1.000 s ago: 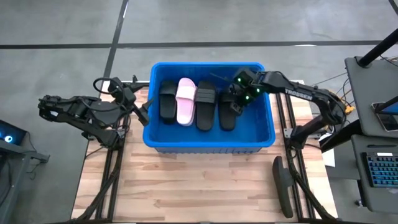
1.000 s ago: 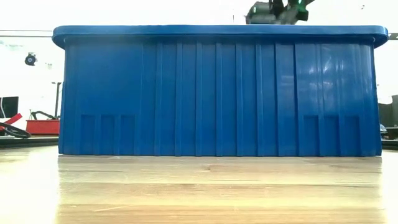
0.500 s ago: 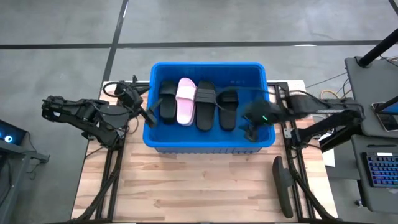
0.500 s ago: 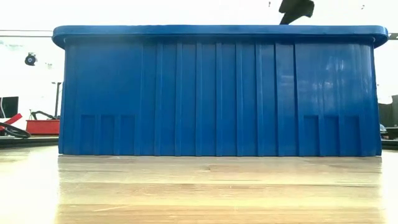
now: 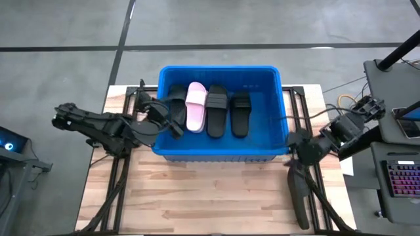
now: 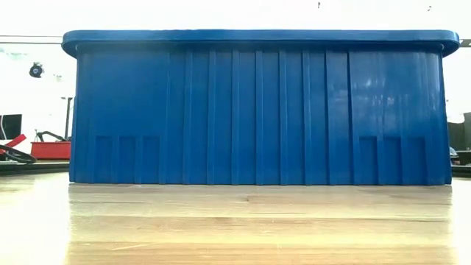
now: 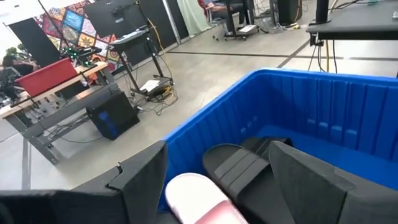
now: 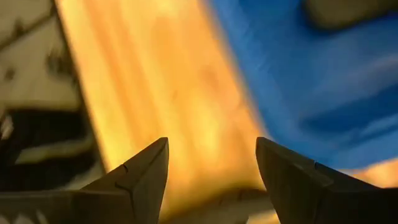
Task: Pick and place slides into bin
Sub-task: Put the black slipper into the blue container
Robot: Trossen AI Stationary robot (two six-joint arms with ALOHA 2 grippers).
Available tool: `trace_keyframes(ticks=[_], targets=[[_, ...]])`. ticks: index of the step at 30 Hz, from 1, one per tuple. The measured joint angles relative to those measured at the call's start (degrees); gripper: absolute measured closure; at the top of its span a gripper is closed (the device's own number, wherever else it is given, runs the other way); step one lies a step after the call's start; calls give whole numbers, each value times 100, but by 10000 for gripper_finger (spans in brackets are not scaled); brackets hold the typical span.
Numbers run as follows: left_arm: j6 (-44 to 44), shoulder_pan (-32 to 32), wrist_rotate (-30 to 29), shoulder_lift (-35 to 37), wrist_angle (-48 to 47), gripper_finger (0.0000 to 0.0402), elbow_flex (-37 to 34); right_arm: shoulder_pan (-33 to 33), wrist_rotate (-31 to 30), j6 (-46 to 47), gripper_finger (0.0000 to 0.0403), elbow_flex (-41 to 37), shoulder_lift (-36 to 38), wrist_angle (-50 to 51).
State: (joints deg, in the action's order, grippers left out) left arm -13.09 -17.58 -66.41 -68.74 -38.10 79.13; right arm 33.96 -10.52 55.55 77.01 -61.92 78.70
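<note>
The blue bin (image 5: 221,148) stands in the middle of the table and fills the low view (image 6: 257,110). In it lie side by side a black slide (image 5: 176,105), a pale pink slide (image 5: 195,105) and two more black slides (image 5: 216,111) (image 5: 241,113). My left gripper (image 5: 172,123) is open and empty over the bin's left rim, above the leftmost slides. Its wrist view (image 7: 217,186) shows the pink slide (image 7: 193,196) and a black slide (image 7: 239,165) ahead of it. My right gripper (image 5: 293,145) is open and empty outside the bin's right wall, as its wrist view (image 8: 211,168) shows.
A long dark thing (image 5: 298,196), perhaps another black slide, lies at the table's right near side. Bare wooden table (image 5: 210,196) spreads in front of the bin. A desk with a keyboard (image 5: 400,177) stands off the table's right.
My right gripper has drawn out of the bin, away from the rightmost black slide, which stays lying there, and has gone over the right wall toward the table's right near side. My left gripper has moved from the table's left toward the bin and now reaches over its left rim.
</note>
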Motion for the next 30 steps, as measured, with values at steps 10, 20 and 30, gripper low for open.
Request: trace_keyframes(ticks=[10, 20, 30], targets=[[38, 0, 6, -399, 209, 135, 0, 780, 1980, 169, 172, -89, -556, 229], [34, 0, 6, -436, 210, 135, 0, 2032, 1976, 924, 172, -240, -1091, 366], [36, 0, 6, -434, 209, 135, 0, 2734, 904, 1696, 172, -258, -1574, 389]])
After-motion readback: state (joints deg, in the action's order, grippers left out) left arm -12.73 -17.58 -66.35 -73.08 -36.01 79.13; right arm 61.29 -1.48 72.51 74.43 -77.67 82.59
